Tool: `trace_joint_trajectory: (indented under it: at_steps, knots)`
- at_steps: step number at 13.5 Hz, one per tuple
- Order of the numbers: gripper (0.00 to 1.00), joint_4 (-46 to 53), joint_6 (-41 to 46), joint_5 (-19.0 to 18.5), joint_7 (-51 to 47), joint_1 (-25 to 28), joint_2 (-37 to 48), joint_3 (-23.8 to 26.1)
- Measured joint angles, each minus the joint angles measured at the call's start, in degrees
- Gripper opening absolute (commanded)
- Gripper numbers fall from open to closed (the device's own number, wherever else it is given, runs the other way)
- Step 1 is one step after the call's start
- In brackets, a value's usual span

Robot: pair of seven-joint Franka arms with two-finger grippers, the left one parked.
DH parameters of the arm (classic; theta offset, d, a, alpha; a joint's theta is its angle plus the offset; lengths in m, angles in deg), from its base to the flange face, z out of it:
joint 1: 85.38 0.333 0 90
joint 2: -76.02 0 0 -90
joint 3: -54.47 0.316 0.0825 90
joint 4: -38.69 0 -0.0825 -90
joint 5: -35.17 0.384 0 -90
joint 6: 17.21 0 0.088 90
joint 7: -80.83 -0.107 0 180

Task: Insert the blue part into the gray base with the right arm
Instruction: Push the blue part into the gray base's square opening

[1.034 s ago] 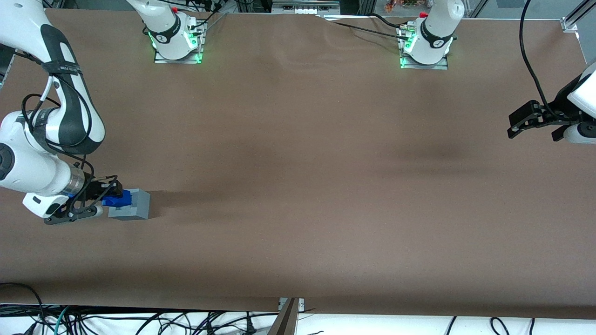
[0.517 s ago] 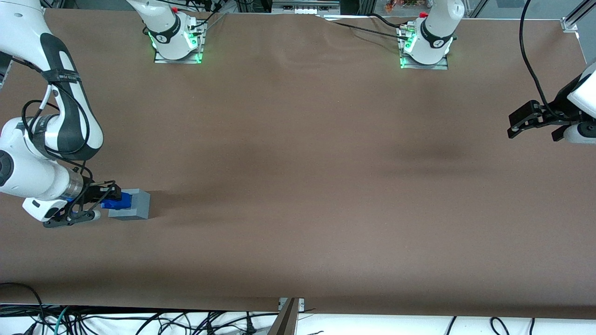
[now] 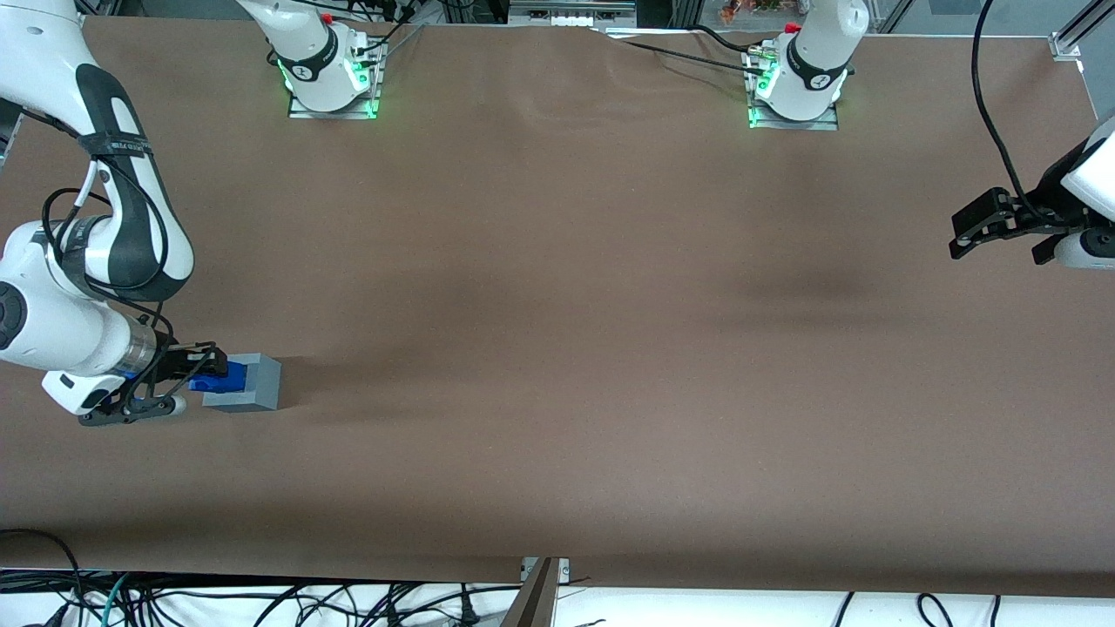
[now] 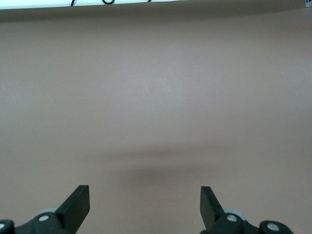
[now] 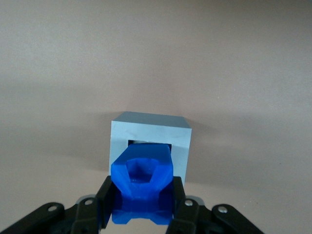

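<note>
- Right arm (image 3: pixel 83 287) seen at the working arm's end of the brown table (image 3: pixel 557 348), white with black bands, bent over the tabletop, silver wrist ring turned toward the gray base.
- Gripper (image 3: pixel 196 376) held raised over the gray base; black fingers (image 5: pixel 109 197) pressed against the two flanks of the blue part, so clamped on it.
- Blue part (image 3: pixel 218 375) carried between those fingers, its leading end touching or overlapping the near edge of the gray base (image 3: pixel 248 384) as seen from the front camera.
- From the wrist camera: blue part (image 5: pixel 142 181) shown with a lobed, hollowed face toward the lens, its forward end lying over the square recess of the gray base (image 5: pixel 150 141); hard to tell whether actually entered or only held in front of the opening.
- Recess rim visible as a pale frame around the blue part's forward end, a dark strip of the opening showing above it.
- Gray base resting flat on the table, a soft shadow trailing from it toward the parked arm's end.
- Two arm pedestals (image 3: pixel 331 83) lit green along the table edge farthest from the front camera, well apart from the base and part.
</note>
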Motion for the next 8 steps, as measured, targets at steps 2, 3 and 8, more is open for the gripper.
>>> trace_joint_trajectory:
  at_steps: [2, 3, 8]
  knots:
    - [0.32, 0.0, -0.4, 0.0, -0.5, 0.0, -0.4, 0.0]
    - [0.32, 0.0, -0.7, 0.0, -1.0, 0.0, -0.5, 0.0]
    - [0.98, -0.2, -2.3, 0.0, -2.4, 0.0, -1.3, 0.0]
